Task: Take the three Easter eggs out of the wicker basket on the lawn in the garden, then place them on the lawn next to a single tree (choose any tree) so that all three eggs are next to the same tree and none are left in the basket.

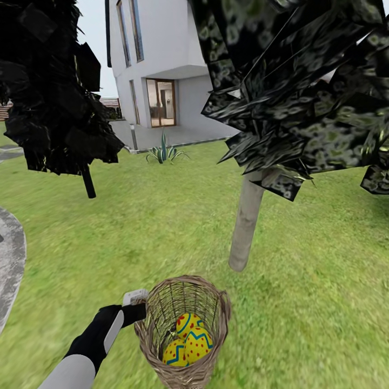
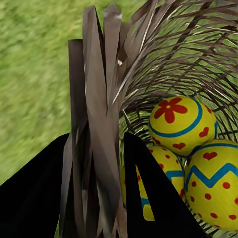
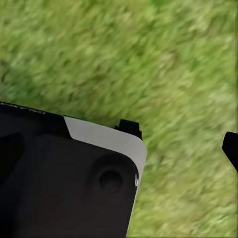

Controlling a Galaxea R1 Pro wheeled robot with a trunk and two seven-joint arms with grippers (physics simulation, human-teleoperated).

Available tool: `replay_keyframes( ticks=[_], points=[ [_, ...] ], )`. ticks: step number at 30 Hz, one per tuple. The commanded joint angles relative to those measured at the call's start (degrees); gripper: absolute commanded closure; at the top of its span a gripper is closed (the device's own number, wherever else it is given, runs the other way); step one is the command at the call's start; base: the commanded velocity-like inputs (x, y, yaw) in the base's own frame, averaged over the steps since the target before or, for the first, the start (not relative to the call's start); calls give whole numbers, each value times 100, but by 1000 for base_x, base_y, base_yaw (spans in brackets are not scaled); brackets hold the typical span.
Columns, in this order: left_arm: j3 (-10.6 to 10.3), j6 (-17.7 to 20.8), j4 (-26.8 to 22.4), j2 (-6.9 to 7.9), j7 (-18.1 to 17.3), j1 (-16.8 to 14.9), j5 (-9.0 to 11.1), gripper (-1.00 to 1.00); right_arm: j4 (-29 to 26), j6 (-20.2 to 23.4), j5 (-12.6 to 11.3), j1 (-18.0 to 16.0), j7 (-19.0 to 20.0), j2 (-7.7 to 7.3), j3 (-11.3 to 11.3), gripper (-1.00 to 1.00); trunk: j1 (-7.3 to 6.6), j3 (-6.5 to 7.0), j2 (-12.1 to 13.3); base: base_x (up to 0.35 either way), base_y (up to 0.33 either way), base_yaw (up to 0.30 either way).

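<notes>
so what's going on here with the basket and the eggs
The robot's left gripper is clamped on the braided rim of the round brown wicker basket, one finger inside the wall and one outside. Three yellow eggs with red marks and blue bands lie inside it, so none has been set out yet. The basket is held above the green lawn, close to the pale-trunked tree.

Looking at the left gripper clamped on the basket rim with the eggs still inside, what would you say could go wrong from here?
1. The left gripper pinches only the wicker basket's rim, so the basket may slip or tilt.
2. The three Easter eggs lie loose inside; a tilt could spill them away from the tree.
3. One finger sits inside, close to an egg, and might nudge it.
</notes>
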Motion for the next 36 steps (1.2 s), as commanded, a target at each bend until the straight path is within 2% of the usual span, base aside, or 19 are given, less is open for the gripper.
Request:
replay_keyframes(
  ticks=[1,17,24,33,35,36],
  points=[
    [34,40,-9,-8,-17,-3,75,100,22,-38,36,-9,13,-4,-46,-100,25,-25,-46,76,0,0],
    [35,31,24,-16,-9,-3,75,100,-4,-44,51,-9,31,-4,-41,-100,377,-312,-688,3,0,0],
    [35,28,33,-19,-8,-3,75,100,-5,-44,53,-9,31,-4,-42,-100,530,-438,-968,256,0,0],
    [35,29,24,-22,-8,-3,75,100,-48,-40,33,-9,37,-23,-48,-100,728,-600,-1329,15,0,0],
    [35,31,24,-21,-8,-3,75,100,-383,3,8,-19,74,-41,-63,-100,772,-635,-1410,0,0,0],
    [35,31,24,-22,-8,-3,75,100,-756,23,1,-18,76,-40,-66,-100,794,-653,-1450,0,0,0]
  ],
)
